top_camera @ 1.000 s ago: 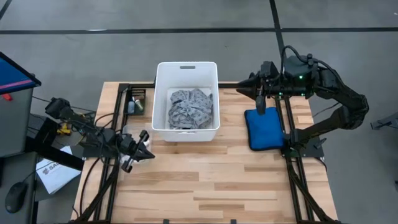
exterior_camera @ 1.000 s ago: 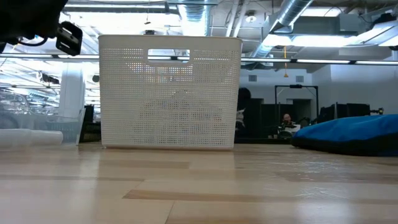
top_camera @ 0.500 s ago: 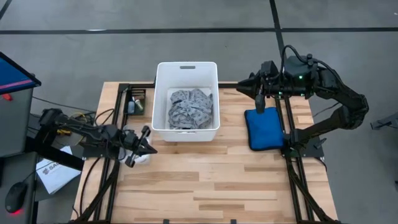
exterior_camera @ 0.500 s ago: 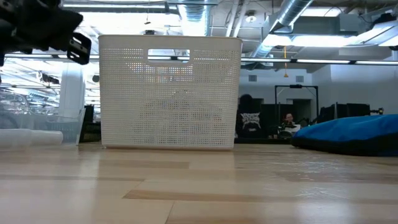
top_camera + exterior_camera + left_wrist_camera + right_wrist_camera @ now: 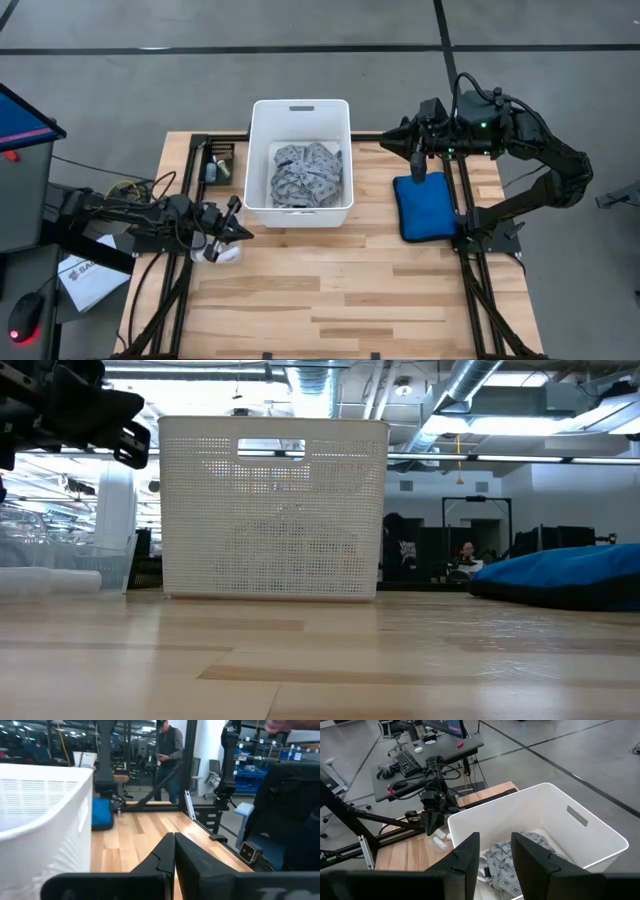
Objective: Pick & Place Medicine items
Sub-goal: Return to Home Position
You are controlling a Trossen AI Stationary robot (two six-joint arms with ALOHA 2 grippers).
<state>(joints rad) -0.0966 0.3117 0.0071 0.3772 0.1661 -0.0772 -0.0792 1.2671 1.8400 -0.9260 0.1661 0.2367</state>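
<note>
At the back centre of the light wooden tabletop (image 5: 340, 290), a tall white perforated plastic bin (image 5: 298, 217), standing upright, with a crumpled grey patterned cloth (image 5: 307, 175) lying inside on its bottom. To the right of the bin and apart from it, a blue padded pouch (image 5: 427, 208) flat on the wood. Just beside the left wall of the bin, a small black tray (image 5: 218, 152) with some pale thing in it, too small to identify. Near the front left corner of the bin, the left end effector (image 5: 238, 232): raised above the wood in the low view, aimed across the tabletop, both dark fingers pressed together along one seam in the left wrist view, so closed on themselves. Just beside its tip, toward the front edge, in a clear plastic container on the wood and outside the bin, the small white cylindrical tubes (image 5: 222, 254), the medicine items, lying close together; exact number impossible to tell. Near the back right corner of the bin, the right end effector (image 5: 392, 140): aimed toward the bin, fingers held apart with a clear gap in the right wrist view, so open. In the room beyond the tabletop, in the left wrist view, a person (image 5: 167, 755) standing.
</note>
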